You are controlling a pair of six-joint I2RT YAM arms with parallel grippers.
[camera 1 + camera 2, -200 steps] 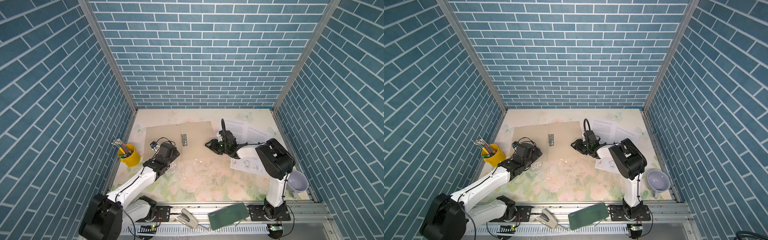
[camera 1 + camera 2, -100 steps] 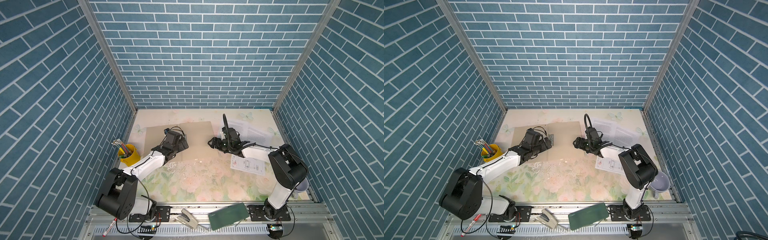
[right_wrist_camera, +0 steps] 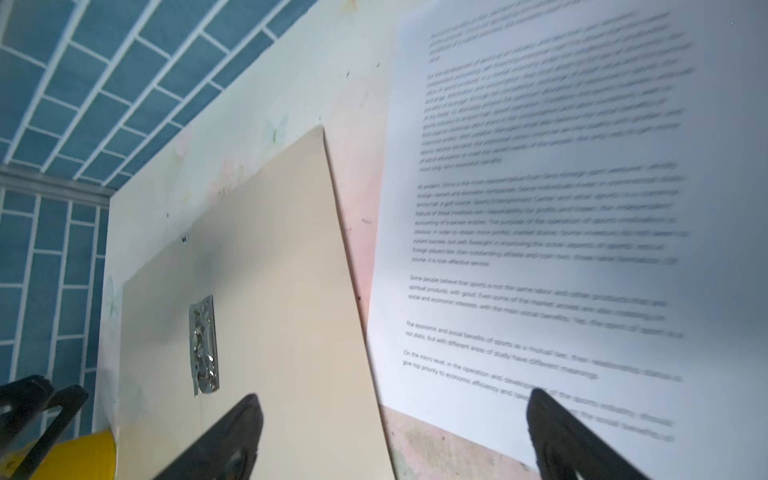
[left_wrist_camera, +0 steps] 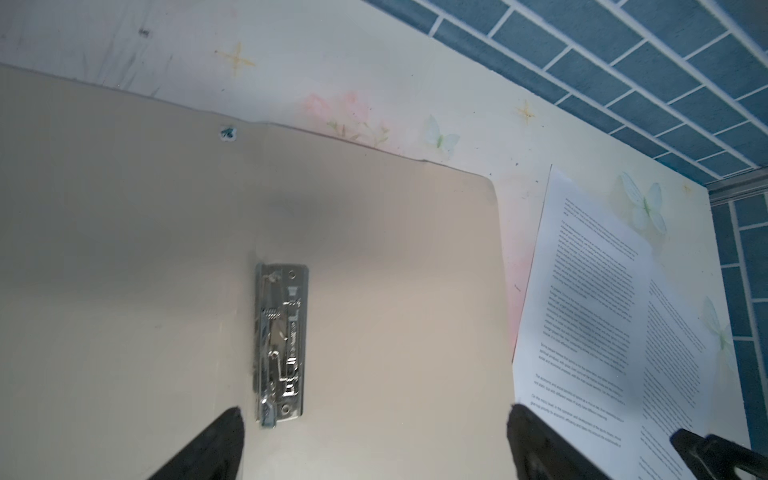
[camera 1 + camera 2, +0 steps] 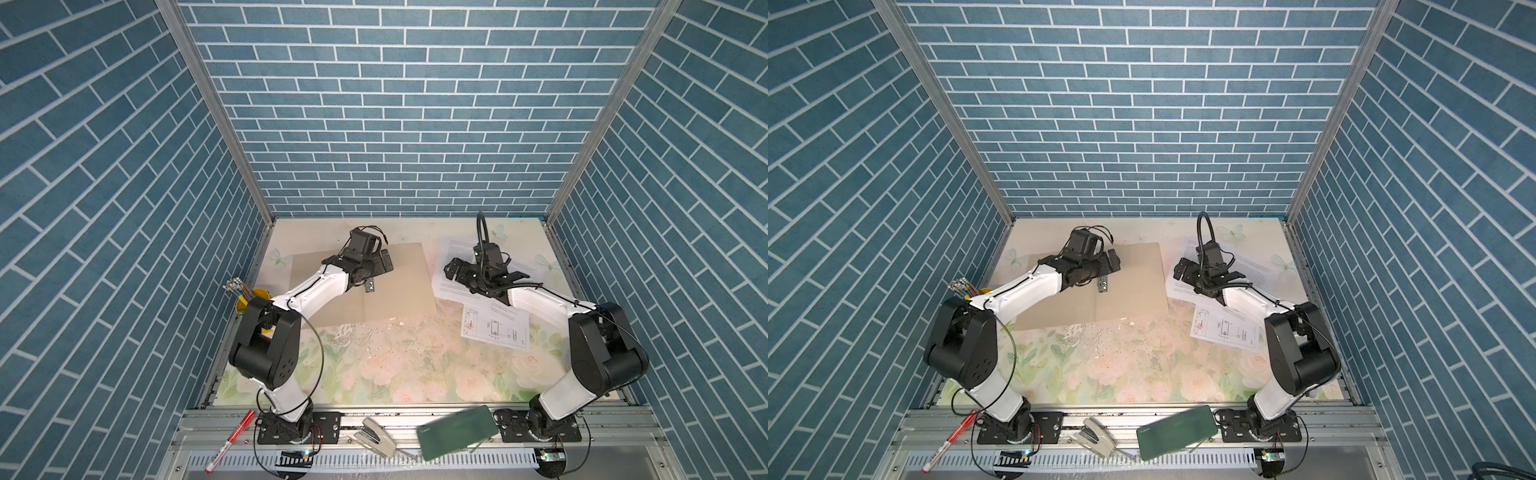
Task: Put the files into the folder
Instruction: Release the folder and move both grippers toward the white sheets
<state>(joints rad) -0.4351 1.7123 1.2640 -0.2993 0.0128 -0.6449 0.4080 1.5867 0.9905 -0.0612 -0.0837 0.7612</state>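
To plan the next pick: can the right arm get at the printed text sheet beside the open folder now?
Probably yes: the right gripper, open, hangs over the text sheet, and nothing lies on it.

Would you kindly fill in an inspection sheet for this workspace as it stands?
Surface: floral table, scuffed and speckled mid-front.
Job's things: folder open flat, metal clip bare; two text sheets and drawing sheet lie beside it, outside.
Clutter: pen cup on table; red pen, stapler, green case on front rail.
Grippers: left gripper open over folder; right gripper open by text sheets; both empty.
Cables: left arm cable loops free; right wrist cable arches upward.
Surroundings: blue brick walls.
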